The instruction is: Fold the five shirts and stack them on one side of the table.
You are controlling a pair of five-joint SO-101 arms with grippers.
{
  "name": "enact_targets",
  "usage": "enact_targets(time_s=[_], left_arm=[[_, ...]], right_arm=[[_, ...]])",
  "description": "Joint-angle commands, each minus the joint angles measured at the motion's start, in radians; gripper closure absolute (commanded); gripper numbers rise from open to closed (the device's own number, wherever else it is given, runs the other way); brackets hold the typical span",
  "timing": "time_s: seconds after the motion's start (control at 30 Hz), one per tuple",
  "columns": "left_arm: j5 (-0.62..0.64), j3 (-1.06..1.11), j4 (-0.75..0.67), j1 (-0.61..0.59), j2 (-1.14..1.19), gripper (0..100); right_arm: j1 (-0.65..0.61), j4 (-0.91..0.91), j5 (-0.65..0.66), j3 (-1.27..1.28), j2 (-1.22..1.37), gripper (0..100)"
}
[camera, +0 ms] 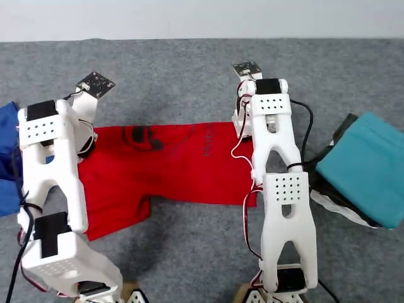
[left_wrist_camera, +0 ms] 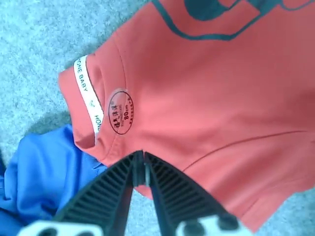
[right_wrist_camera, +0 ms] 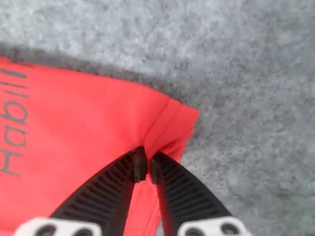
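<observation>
A red shirt (camera: 170, 164) with dark print lies spread across the middle of the grey table. My left gripper (left_wrist_camera: 142, 164) is shut and empty above the red shirt (left_wrist_camera: 206, 98) just below its collar, beside the white neck label. My right gripper (right_wrist_camera: 145, 164) is shut on a hemmed corner of the red shirt (right_wrist_camera: 74, 142). In the high view the left arm (camera: 50, 164) stands over the shirt's left end and the right arm (camera: 274, 151) over its right end.
A blue shirt (camera: 7, 158) lies at the table's left edge, also seen as blue cloth (left_wrist_camera: 39, 172) under the collar. A pile with a teal shirt (camera: 369, 164) on top sits at the right. Bare grey table (camera: 189, 82) stretches behind.
</observation>
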Motion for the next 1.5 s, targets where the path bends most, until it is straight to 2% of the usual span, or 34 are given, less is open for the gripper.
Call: enact_targets(time_s=[0.0,0.23,0.57,0.63,0.77,1.0,1.17,1.3,1.47], left_arm=[[0.0,0.001,-0.018,-0.002,-0.049,100],[0.0,0.001,-0.018,-0.002,-0.054,100],[0.0,0.001,-0.018,-0.002,-0.049,100],[0.0,0.001,-0.018,-0.002,-0.049,100],[0.0,0.001,-0.018,-0.002,-0.051,100],[0.0,0.001,-0.017,-0.002,-0.057,100],[0.002,-0.002,-0.005,-0.002,-0.058,100],[-0.012,-0.001,0.107,-0.002,-0.058,100],[-0.18,0.024,0.285,-0.014,-0.058,100]], right_arm=[[0.007,0.001,0.044,-0.055,-0.018,98.8],[0.022,-0.025,0.048,-0.227,-0.007,98.8],[0.039,-0.113,0.049,-0.204,0.019,98.7],[0.039,-0.102,0.049,-0.204,0.038,96.1],[0.035,-0.027,0.041,-0.23,0.025,84.2],[0.03,0.107,0.043,-0.362,-0.059,85.4],[0.038,0.125,0.043,-0.325,-0.127,85.6],[0.016,0.125,0.043,-0.184,-0.229,85.6],[0.016,0.124,0.043,0.064,-0.403,85.6]])
